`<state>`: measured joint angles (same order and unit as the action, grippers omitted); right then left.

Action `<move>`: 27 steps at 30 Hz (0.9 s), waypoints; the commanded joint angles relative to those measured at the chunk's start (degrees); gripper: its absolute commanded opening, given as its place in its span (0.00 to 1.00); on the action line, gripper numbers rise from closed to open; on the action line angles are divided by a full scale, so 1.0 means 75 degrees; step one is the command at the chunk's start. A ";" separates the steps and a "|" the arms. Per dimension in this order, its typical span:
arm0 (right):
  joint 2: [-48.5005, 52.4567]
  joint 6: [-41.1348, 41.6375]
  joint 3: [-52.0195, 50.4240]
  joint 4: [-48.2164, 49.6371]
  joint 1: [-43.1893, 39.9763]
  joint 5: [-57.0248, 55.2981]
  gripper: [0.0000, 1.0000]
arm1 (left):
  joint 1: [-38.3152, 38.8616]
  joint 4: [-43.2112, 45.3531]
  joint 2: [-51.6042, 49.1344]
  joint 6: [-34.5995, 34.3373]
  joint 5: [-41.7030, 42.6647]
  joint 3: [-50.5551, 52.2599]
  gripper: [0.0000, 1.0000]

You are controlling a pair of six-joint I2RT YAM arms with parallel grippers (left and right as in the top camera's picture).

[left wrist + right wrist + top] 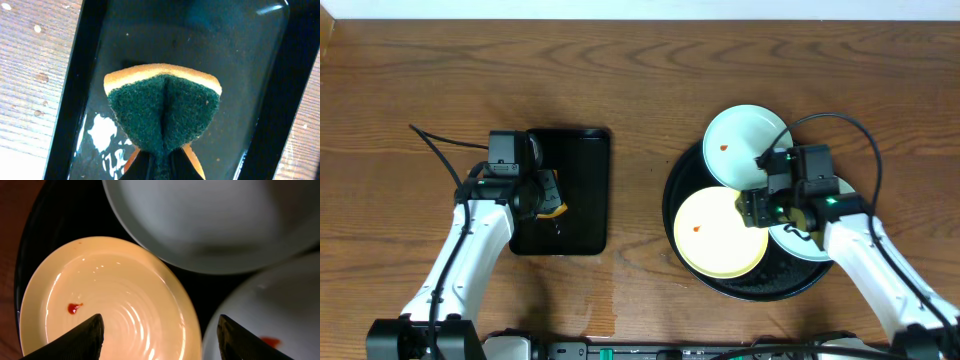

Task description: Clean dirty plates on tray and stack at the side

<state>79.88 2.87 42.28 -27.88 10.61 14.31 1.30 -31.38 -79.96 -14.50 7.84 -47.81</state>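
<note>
My right gripper [754,207] hangs over the round black tray [678,205], jaws spread wide and gripping nothing. The right edge of the yellow plate [718,232] lies between my fingers [82,337] (whether they touch it I cannot tell). That plate sits at the tray's near left and has a red spot [74,308] on its left half. One mint plate [740,145] overlaps the tray's far rim, and the other mint plate [280,310] lies to the right, partly under my wrist. My right arm reaches in from the near right corner, forearm slanting up and left, camera looking down at a tilt. My left gripper [160,167] is clenched on a folded green-and-yellow sponge [165,110] above the wet rectangular tray [582,190]. My left arm rises from the near left of the table [420,70].
</note>
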 commanded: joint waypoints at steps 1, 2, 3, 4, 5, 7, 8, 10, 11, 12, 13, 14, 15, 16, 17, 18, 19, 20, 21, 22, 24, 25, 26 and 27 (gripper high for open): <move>0.0379 -0.0198 0.0146 0.0195 0.0256 0.0268 0.69 | 0.0009 -0.0006 0.0076 0.0122 0.0099 -0.0251 0.07; 0.0493 -0.0192 0.0146 0.0277 0.0294 0.0230 0.69 | 0.0009 -0.0006 0.0076 0.0122 0.0102 -0.0251 0.07; 0.0603 -0.0189 0.0146 0.0347 0.0321 0.0166 0.68 | 0.0009 -0.0006 0.0076 0.0122 0.0102 -0.0251 0.07; 0.0705 -0.0189 0.0146 0.0402 0.0335 0.0082 0.66 | 0.0009 -0.0006 0.0076 0.0122 0.0099 -0.0251 0.08; 0.0790 -0.0187 0.0146 0.0440 0.0347 0.0038 0.64 | 0.0009 -0.0009 0.0076 0.0122 0.0102 -0.0251 0.07; 0.0918 -0.0157 0.0146 0.0490 0.0347 -0.0070 0.62 | 0.0009 -0.0032 0.0076 0.0122 0.0102 -0.0251 0.08; 0.0956 -0.0160 0.0146 0.0490 0.0347 -0.0146 0.61 | 0.0009 -0.0044 0.0076 0.0122 0.0102 -0.0251 0.08; 0.0968 -0.0160 0.0146 0.0487 0.0347 -0.0239 0.61 | 0.0009 -0.0087 0.0076 0.0122 0.0102 -0.0251 0.08; 0.0968 -0.0160 0.0146 0.0481 0.0347 -0.0254 0.61 | 0.0009 -0.0099 0.0076 0.0125 0.0102 -0.0251 0.07; 0.0968 -0.0160 0.0146 0.0449 0.0347 -0.0254 0.61 | 0.0009 -0.0117 0.0076 0.0125 0.0102 -0.0251 0.07; 0.0968 -0.0163 0.0146 0.0414 0.0347 -0.0256 0.61 | 0.0009 -0.0117 0.0076 0.0125 0.0102 -0.0248 0.07; 0.0968 -0.0160 0.0146 0.0361 0.0347 -0.0303 0.60 | 0.0009 -0.0119 0.0076 0.0125 0.0102 -0.0251 0.07; 0.0968 -0.0163 0.0146 0.0326 0.0347 -0.0338 0.61 | 0.0009 -0.0119 0.0076 0.0125 0.0102 -0.0251 0.07; 0.0968 -0.0163 0.0146 0.0326 0.0344 -0.0338 0.64 | 0.0009 -0.0119 0.0076 0.0122 0.0102 -0.0251 0.08; 0.0968 -0.0160 0.0146 0.0364 0.0344 -0.0335 0.66 | 0.0009 -0.0117 0.0076 0.0125 0.0102 -0.0251 0.08; 0.0968 -0.0160 0.0149 0.0425 0.0344 -0.0332 0.65 | 0.0009 -0.0117 0.0076 0.0122 0.0102 -0.0251 0.07; 0.0965 -0.0160 0.0152 0.0493 0.0347 -0.0318 0.65 | 0.0009 -0.0117 0.0076 0.0122 0.0102 -0.0248 0.07; 0.0941 -0.0160 0.0160 0.0551 0.0350 -0.0210 0.65 | 0.0009 -0.0117 0.0076 0.0125 0.0102 -0.0251 0.08; 0.0933 -0.0163 0.0172 0.0595 0.0350 -0.0070 0.64 | 0.0009 -0.0117 0.0076 0.0125 0.0102 -0.0251 0.07; 0.0903 -0.0163 0.0198 0.0603 0.0347 0.0076 0.64 | 0.0009 -0.0119 0.0076 0.0125 0.0102 -0.0248 0.08; 0.0833 -0.0163 0.0280 0.0568 0.0347 0.0154 0.64 | 0.0009 -0.0117 0.0076 0.0125 0.0102 -0.0251 0.07; 0.0790 -0.0163 0.0318 0.0548 0.0344 0.0146 0.64 | 0.0009 -0.0117 0.0076 0.0125 0.0102 -0.0251 0.07; 0.0746 -0.0163 0.0358 0.0548 0.0338 0.0125 0.64 | 0.0009 -0.0119 0.0076 0.0122 0.0099 -0.0251 0.08; 0.0699 -0.0166 0.0396 0.0551 0.0338 0.0122 0.64 | 0.0009 -0.0117 0.0076 0.0125 0.0099 -0.0251 0.07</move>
<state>86.72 2.13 43.11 -23.94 13.08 14.17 1.30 -32.16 -79.96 -14.50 8.47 -47.83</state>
